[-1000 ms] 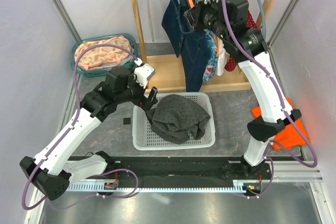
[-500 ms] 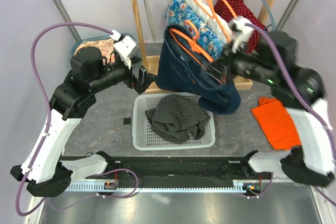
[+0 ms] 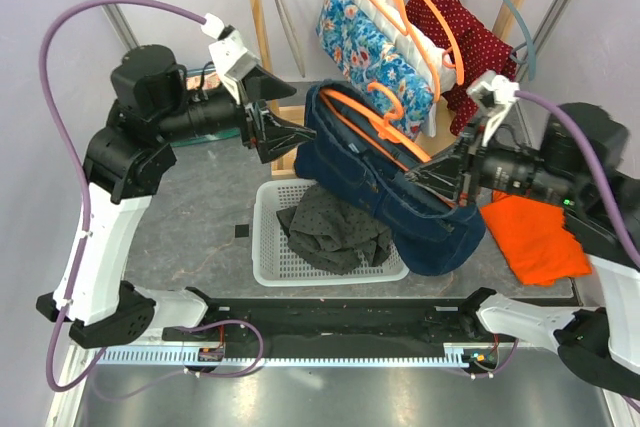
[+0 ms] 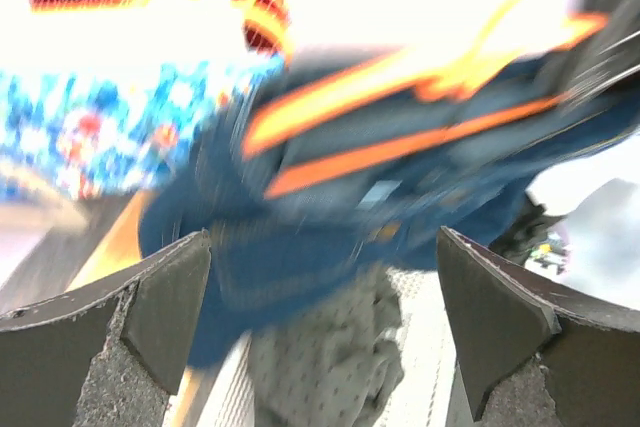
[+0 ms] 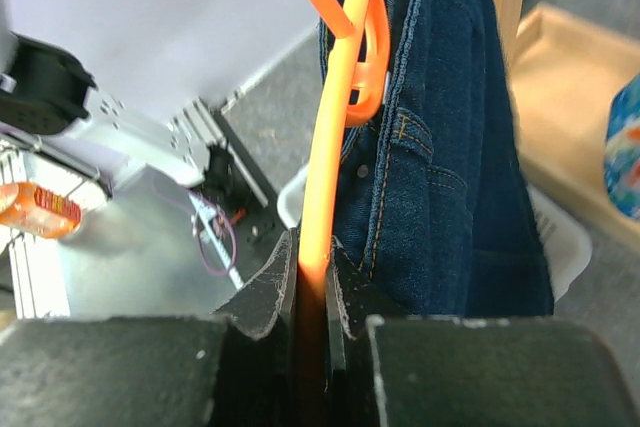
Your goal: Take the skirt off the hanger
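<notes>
A dark blue denim skirt [image 3: 400,192] hangs on an orange hanger [image 3: 372,127], held tilted above the white basket [image 3: 268,247]. My right gripper [image 3: 432,177] is shut on the hanger's orange bar [image 5: 322,217], with the denim [image 5: 440,147] right beside it. My left gripper [image 3: 295,135] is open and empty, just left of the skirt's upper edge. In the blurred left wrist view the skirt [image 4: 330,207] and hanger lie ahead between my spread fingers [image 4: 160,297].
A grey dotted garment [image 3: 335,227] lies in the basket. A wooden rack [image 3: 262,47] behind holds a floral, a white and a red dotted garment [image 3: 470,37]. An orange cloth [image 3: 535,237] lies at the right. A teal bin of clothes sits behind my left arm.
My right gripper has pulled the hanger and skirt toward the front, out over the basket. My left arm has risen and swung right, closer to the skirt.
</notes>
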`<act>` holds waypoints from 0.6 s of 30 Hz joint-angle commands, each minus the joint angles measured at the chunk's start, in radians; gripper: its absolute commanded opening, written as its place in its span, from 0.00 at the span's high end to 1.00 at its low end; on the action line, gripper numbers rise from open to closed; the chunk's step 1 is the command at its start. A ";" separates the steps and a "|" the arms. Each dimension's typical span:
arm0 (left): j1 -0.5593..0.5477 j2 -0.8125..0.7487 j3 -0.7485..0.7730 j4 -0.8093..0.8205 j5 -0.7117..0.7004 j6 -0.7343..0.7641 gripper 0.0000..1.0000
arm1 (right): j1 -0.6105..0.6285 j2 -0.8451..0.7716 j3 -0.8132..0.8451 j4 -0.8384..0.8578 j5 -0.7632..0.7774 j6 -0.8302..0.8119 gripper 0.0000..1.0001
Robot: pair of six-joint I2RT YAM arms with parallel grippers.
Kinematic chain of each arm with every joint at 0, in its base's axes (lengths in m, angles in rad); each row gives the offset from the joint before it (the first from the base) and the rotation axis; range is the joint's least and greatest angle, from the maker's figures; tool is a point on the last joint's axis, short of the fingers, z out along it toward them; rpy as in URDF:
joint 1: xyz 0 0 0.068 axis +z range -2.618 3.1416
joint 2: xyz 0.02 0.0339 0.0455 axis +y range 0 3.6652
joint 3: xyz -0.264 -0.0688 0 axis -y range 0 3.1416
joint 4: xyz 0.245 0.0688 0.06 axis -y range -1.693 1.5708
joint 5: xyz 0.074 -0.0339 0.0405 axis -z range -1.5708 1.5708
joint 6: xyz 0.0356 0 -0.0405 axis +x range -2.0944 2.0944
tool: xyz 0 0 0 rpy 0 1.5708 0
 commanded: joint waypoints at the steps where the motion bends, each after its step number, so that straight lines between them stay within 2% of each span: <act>1: 0.023 0.025 0.082 0.022 0.200 -0.062 0.01 | 0.000 -0.013 -0.035 0.078 -0.038 -0.008 1.00; 5: 0.029 0.020 0.000 0.045 0.163 -0.045 0.01 | 0.002 -0.008 -0.037 0.086 -0.047 -0.008 1.00; 11: 0.029 -0.001 -0.125 0.087 0.003 -0.017 0.00 | 0.002 0.006 -0.031 0.097 -0.063 -0.006 1.00; 16: 0.033 0.006 -0.119 0.125 -0.074 -0.024 0.01 | 0.002 0.003 -0.051 0.098 -0.067 -0.006 1.00; 18: 0.039 0.017 -0.104 0.128 -0.064 -0.034 0.04 | 0.002 0.000 -0.055 0.100 -0.069 -0.005 1.00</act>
